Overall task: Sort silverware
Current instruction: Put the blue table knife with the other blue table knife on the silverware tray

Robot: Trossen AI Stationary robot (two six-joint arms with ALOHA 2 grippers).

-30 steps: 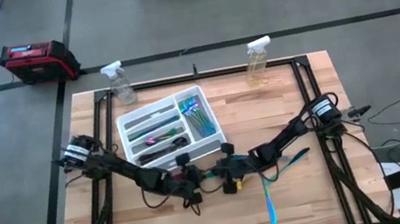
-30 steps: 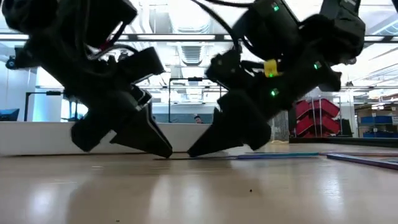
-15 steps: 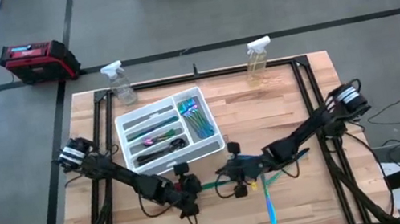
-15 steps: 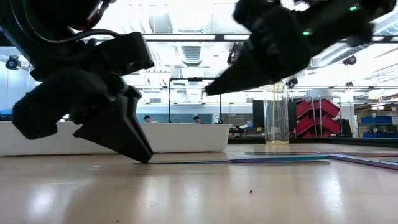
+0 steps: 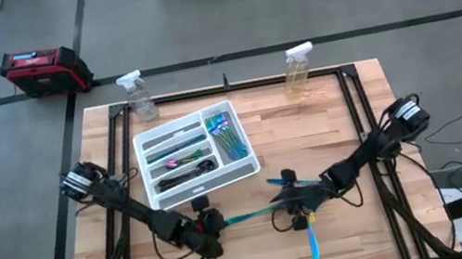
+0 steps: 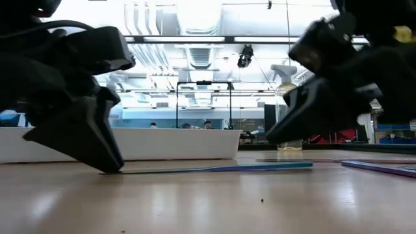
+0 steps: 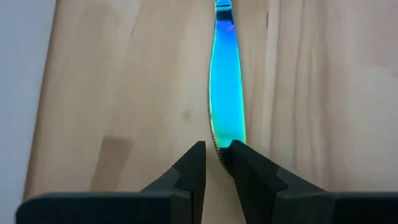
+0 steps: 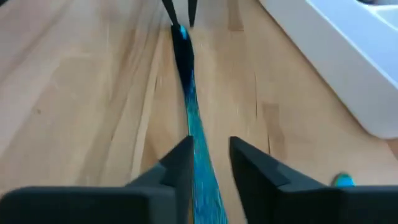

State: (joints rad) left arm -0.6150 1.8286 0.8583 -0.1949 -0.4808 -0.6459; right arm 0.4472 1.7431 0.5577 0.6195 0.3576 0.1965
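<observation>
An iridescent teal-blue knife point(image 5: 247, 213) lies flat on the wooden table between my two grippers, near the front middle. My left gripper point(image 7: 216, 152) is slightly open at its blade end, low at the table point(image 6: 110, 166). My right gripper point(image 8: 208, 152) is open at the handle end, a finger on either side, and raised clear of the knife point(image 6: 273, 138). A white tray point(image 5: 142, 149) behind them holds more silverware point(image 5: 227, 136). A blue utensil point(image 5: 313, 240) lies near the front edge. My left gripper has the tip of the knife's blade point(image 7: 219, 144) at its right finger. The fingers slant down from the table's left and lie along the knife, which runs straight on from them. The knife lies flat on the table point(image 6: 214, 168).
Two clear spray bottles point(image 5: 137, 93) point(image 5: 299, 66) stand at the far edge. Another utensil point(image 6: 380, 168) lies on the right by my right arm. The tray's near wall point(image 8: 348, 68) is close beside the knife. A red case point(image 5: 42, 70) sits on the floor.
The grippers have drawn apart. My left gripper has gone toward the table's left and near edge, dragging the knife's blade end along the table. My right gripper has come up off the table and pulled back toward the right edge, off the knife's handle.
</observation>
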